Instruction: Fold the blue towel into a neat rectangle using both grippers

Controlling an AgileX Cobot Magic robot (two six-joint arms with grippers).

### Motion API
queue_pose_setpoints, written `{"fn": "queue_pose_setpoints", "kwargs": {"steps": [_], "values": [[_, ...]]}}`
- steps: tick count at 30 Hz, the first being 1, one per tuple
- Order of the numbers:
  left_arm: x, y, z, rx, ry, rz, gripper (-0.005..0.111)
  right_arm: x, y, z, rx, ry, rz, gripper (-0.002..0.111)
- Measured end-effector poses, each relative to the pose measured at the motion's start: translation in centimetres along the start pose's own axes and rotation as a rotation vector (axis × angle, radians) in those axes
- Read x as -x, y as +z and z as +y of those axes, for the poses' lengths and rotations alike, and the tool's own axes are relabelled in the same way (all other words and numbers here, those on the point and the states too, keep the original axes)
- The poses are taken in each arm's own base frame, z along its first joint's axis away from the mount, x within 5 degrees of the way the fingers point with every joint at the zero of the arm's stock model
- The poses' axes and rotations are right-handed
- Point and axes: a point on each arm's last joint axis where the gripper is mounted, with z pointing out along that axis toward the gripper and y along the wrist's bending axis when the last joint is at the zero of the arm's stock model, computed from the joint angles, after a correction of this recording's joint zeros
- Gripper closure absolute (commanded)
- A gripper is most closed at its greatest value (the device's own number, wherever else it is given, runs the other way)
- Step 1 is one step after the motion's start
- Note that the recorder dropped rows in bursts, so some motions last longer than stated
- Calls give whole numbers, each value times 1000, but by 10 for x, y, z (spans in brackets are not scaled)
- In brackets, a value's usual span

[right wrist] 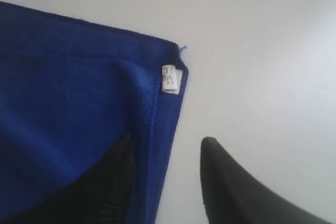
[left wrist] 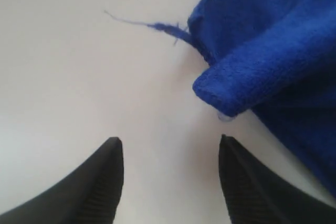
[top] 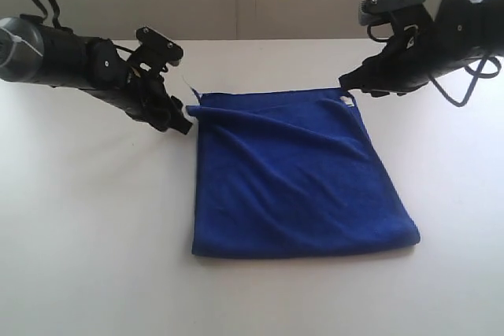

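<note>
Left gripper [top: 183,123] [left wrist: 170,145]: low over the white desk [top: 94,218], just beside the towel's far left corner; fingers spread, nothing between them but bare desk; arm cut off at the desk's left edge. Blue towel [top: 299,179] [left wrist: 262,51] [right wrist: 68,103]: doubled over, mid-desk, diagonal creases, loose thread [left wrist: 152,24] trailing from the left corner. White tag [right wrist: 171,78] [top: 349,100]: at the far right corner, print illegible. Right gripper [top: 346,83] [right wrist: 167,140]: at that corner, fingers parted astride the towel's edge, not clamped; one finger high over bare desk, the other seemingly above the cloth, its outline murky.
</note>
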Motion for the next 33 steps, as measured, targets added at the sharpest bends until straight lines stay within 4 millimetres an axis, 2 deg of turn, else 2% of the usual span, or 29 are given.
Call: {"fn": "queue_pose_setpoints", "kwargs": {"steps": [5,11,19,21,25,28,33], "values": [[-11,10,-4,-28,-47,70,48,-6,10,2,27,46,89,69],[-13,10,-5,-36,-60,88,48,-19,21,7,71,47,183,69],[-14,4,-6,-59,-64,133,48,-13,9,12,131,36,168,69],[-11,-4,-6,-64,-63,137,48,-12,5,17,190,24,163,69],[1,-23,-3,-54,-60,94,48,-8,6,32,325,50,132,78],[4,-27,-2,-53,-59,87,48,0,13,48,394,33,96,83],[3,-27,-3,-61,-69,97,48,14,37,74,463,-10,57,91]]}}
